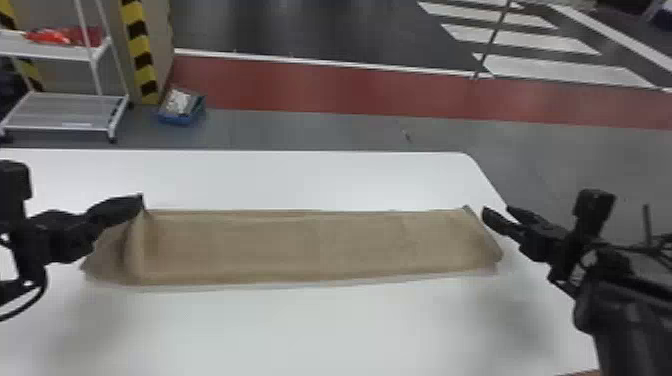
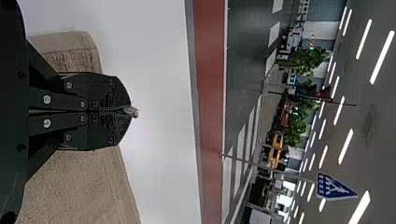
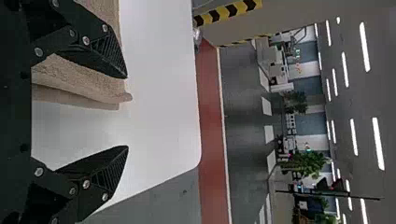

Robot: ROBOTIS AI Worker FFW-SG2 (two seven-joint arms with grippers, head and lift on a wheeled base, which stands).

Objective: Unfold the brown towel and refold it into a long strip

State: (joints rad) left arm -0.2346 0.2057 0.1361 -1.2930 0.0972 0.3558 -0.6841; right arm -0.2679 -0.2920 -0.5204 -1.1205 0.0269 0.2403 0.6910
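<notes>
The brown towel (image 1: 320, 245) lies as a long strip across the white table (image 1: 300, 330), its left end lifted; the left gripper (image 1: 141, 198) pinches its far left corner between closed fingers; the right gripper (image 1: 496, 209), fingers wide, is near its far right corner; beyond, far left, a blue box (image 1: 175, 119) sits on the floor.

1 blue sign (image 2: 335, 187), white pedestrian-crossing pictogram, atop 1 thin pole (image 2: 254, 164), no readable text
</notes>
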